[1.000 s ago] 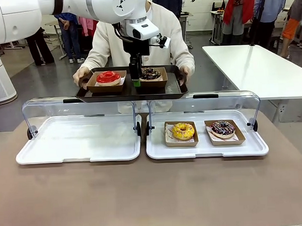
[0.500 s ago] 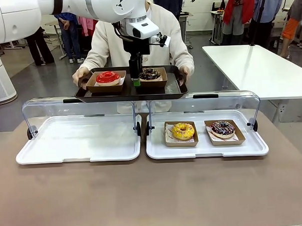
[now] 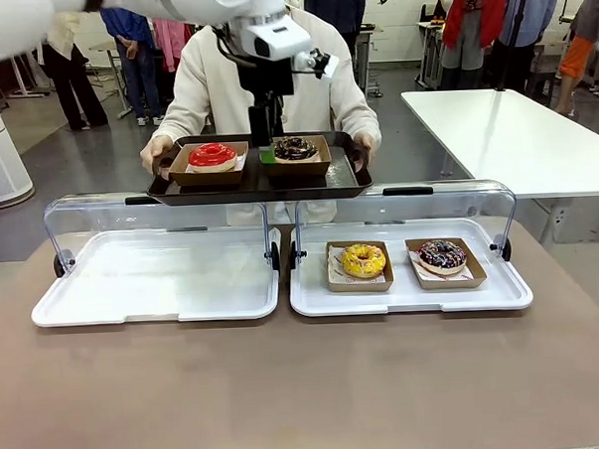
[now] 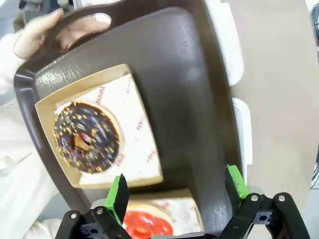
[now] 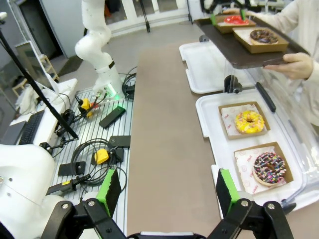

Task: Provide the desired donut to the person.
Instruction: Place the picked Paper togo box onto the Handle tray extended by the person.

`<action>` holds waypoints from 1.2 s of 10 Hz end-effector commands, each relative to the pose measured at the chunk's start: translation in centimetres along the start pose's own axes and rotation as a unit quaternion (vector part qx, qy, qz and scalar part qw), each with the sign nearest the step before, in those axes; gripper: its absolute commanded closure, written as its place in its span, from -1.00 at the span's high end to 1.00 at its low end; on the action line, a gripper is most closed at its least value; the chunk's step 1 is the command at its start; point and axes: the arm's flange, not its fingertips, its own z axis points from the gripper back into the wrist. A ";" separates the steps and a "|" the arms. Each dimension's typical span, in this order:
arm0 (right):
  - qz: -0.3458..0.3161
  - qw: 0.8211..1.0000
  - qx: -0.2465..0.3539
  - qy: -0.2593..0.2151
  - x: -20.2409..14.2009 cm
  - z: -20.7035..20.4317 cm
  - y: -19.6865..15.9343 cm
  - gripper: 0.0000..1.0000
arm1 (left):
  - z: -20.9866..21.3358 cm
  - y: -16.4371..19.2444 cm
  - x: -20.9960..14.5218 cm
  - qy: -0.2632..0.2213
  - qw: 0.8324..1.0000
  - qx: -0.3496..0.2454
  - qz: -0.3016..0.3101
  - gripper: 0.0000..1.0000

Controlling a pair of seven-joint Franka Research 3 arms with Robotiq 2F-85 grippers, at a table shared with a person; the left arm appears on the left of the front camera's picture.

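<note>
The person (image 3: 318, 75) in a cream cardigan holds a dark tray (image 3: 258, 187) by both handles beyond the table. On it stand two cardboard boxes, one with a red donut (image 3: 212, 154) and one with a chocolate donut (image 3: 295, 147). My left gripper (image 3: 267, 144) hangs just above the tray between the two boxes. In the left wrist view this gripper (image 4: 177, 191) is open and holds nothing, with the chocolate donut (image 4: 86, 137) ahead of it and the red donut (image 4: 147, 224) by its fingers. My right gripper (image 5: 167, 194) is open and bare, high over the table's near side.
Two white display trays with raised clear lids stand side by side on the brown table: the left one (image 3: 153, 291), and the right one (image 3: 501, 293) holding a yellow donut (image 3: 364, 259) and a sprinkled donut (image 3: 442, 254). A white table (image 3: 514, 136) stands at the far right.
My left gripper has opened beside the chocolate donut's box and risen a little above the tray. The box stays on the tray, and the person has kept the tray still.
</note>
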 end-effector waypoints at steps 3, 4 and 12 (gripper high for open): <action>0.003 1.000 0.001 -0.004 0.0 -0.1 0.0 1.00 | 5.4 -10.7 -12.0 -0.047 0.998 0.019 -0.030 1.00; 0.003 1.000 0.001 -0.004 0.0 -0.1 0.0 1.00 | 6.5 -13.0 -15.2 -0.049 0.998 0.030 -0.031 1.00; 0.003 1.000 0.001 -0.004 0.0 -0.1 0.0 1.00 | 6.0 -19.4 -29.0 -0.040 0.999 0.007 0.023 1.00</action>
